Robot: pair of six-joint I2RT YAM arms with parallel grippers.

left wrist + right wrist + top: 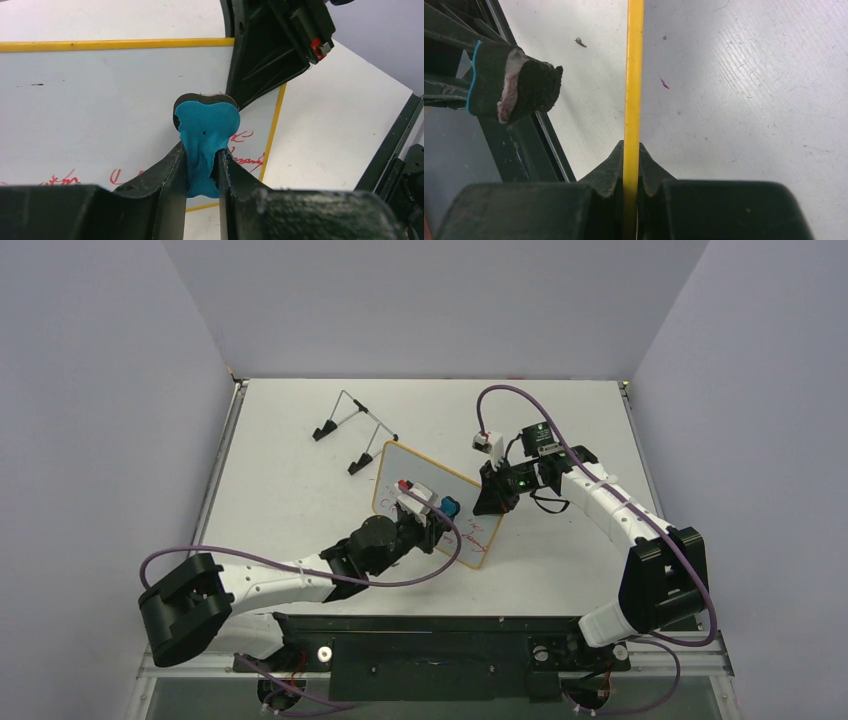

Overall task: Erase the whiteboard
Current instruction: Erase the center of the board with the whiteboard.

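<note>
The right gripper pinches the whiteboard by its rim, steadying it tilted over the table, so the left gripper, clenched on the blue eraser, can scrub the red writing

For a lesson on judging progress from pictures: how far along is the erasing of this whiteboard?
Done: most of the whiteboard looks wiped blank. In hand: the right gripper clamps the board's yellow rim, and the left gripper holds the blue eraser at the board's face. Left: red writing along one edge and near the corner.
</note>
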